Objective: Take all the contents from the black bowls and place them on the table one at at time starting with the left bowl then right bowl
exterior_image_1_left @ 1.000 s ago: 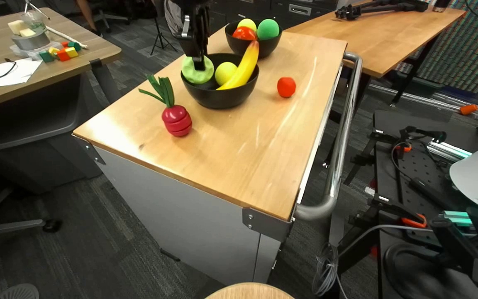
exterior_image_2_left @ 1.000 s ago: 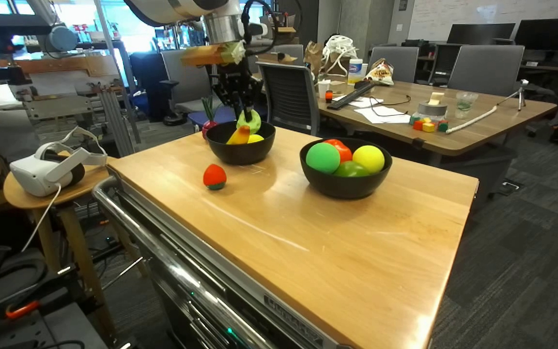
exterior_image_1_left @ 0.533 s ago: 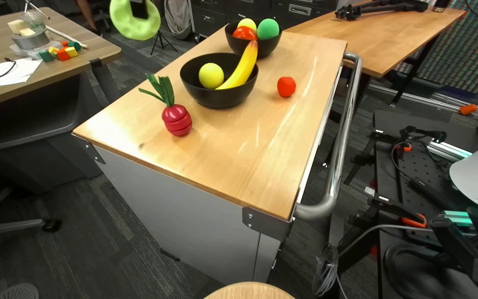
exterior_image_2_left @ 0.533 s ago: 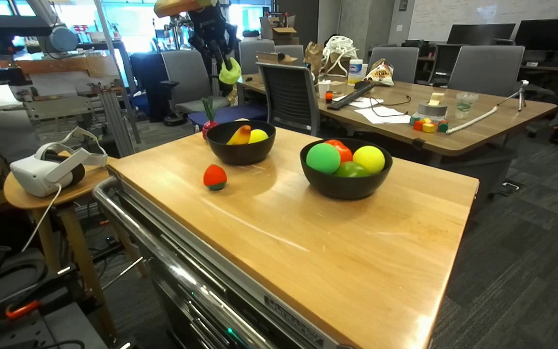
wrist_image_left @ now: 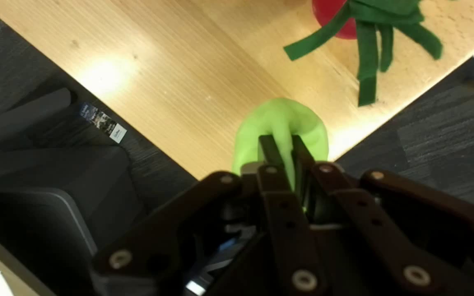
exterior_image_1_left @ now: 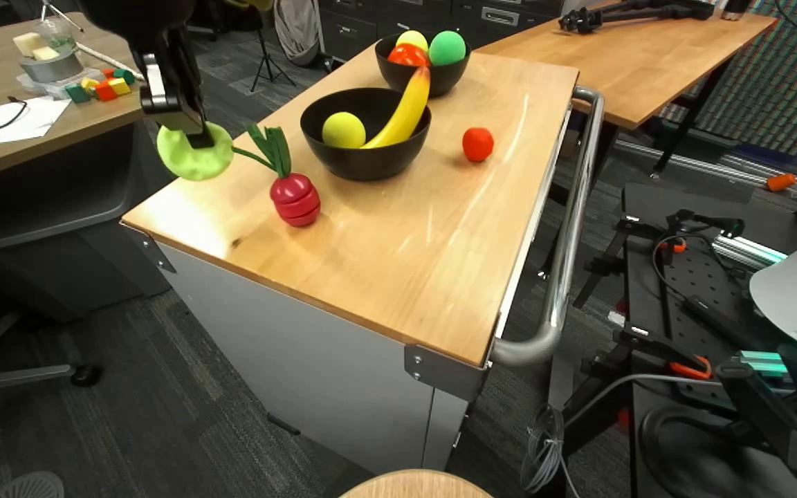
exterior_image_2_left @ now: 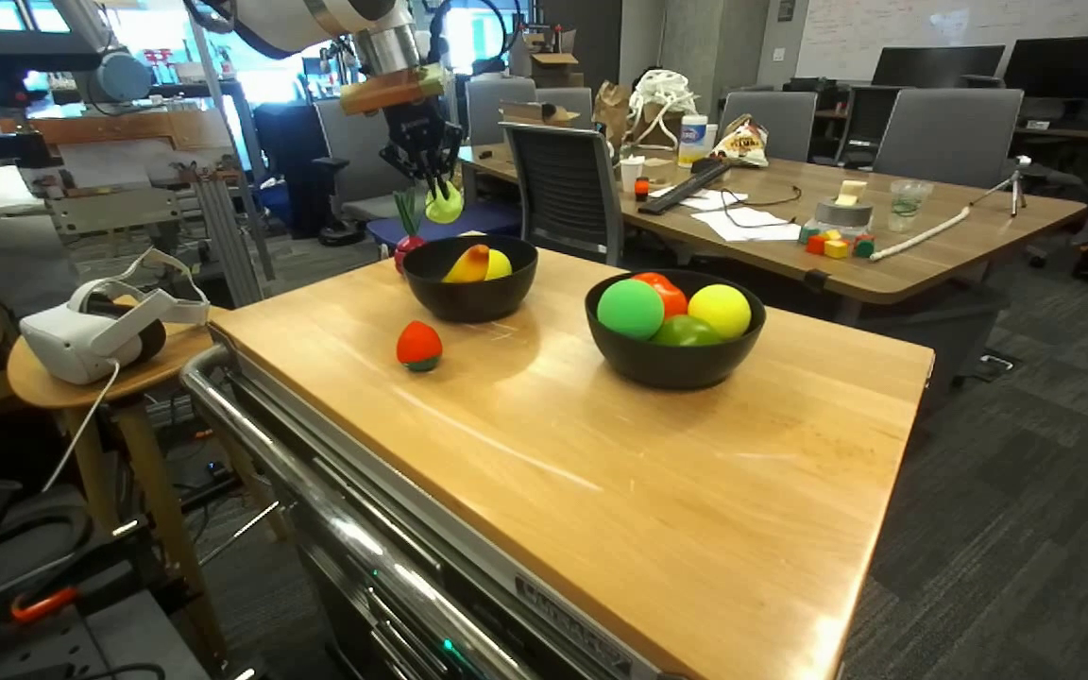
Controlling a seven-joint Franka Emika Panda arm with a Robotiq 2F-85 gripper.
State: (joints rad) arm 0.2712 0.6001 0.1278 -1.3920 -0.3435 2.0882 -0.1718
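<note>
Light-green piece sits pinched in the gripper, whose jaws stand almost together on its middle fold. It hangs above a corner of the table, outside the black bowl holding the banana and yellow ball.

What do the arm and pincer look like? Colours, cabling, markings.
The arm is white with black parts, plus a silvery metal collar. Next comes an orange-brown attachment, paler at one end. Dark cables loop alongside. The pincer is black: two slim, straight fingers on jointed linkages with round, pale metallic pivots. I can't make out any lettering.
</note>
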